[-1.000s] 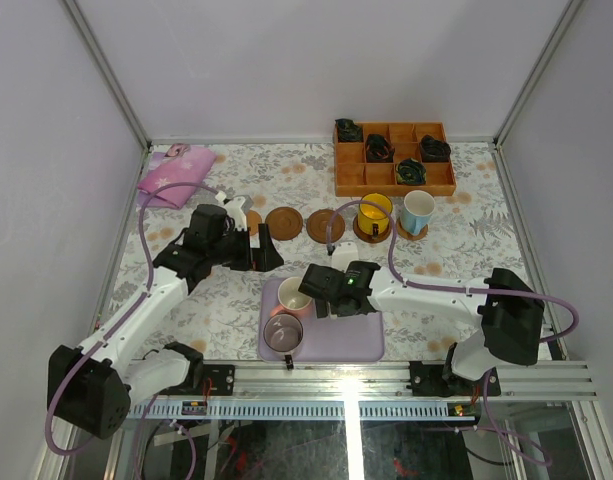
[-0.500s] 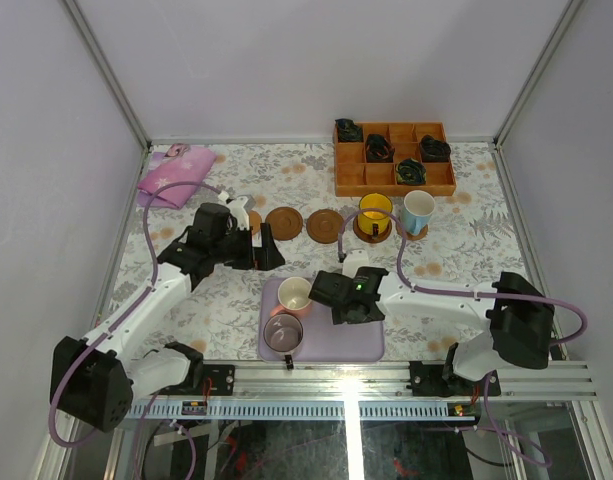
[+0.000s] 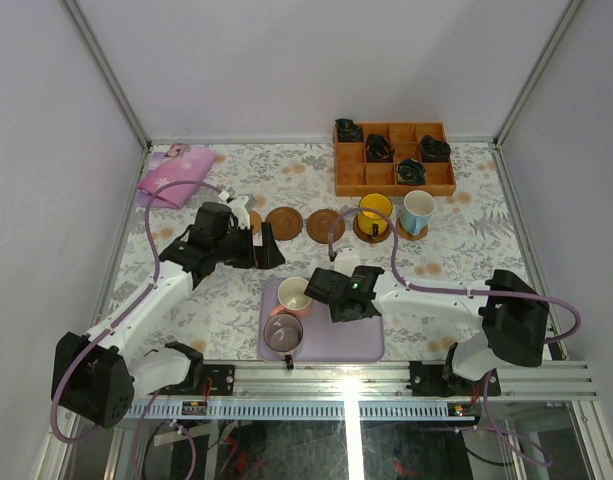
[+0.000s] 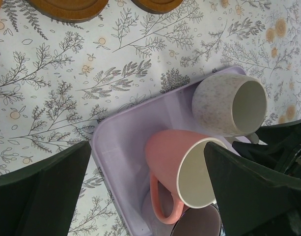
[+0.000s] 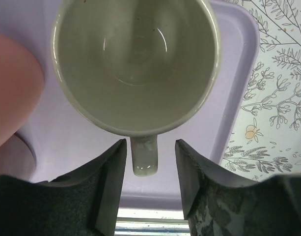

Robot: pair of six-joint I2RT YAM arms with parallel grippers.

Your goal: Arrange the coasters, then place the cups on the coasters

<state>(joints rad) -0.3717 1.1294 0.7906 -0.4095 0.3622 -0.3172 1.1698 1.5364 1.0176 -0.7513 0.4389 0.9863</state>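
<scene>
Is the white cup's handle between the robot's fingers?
Yes, the handle of the white cup lies between the fingers of the right gripper.

Pale lilac walls [image 3: 286, 70], floral tablecloth [image 3: 456, 255], metal front rail [image 3: 386, 377]

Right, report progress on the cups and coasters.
Done: coasters lined up; yellow cup and blue cup sit on two. In hand: right pincer straddles the handle of the white cup in the tray. Left: white, pink cup and purple cup go onto the bare coasters.
</scene>
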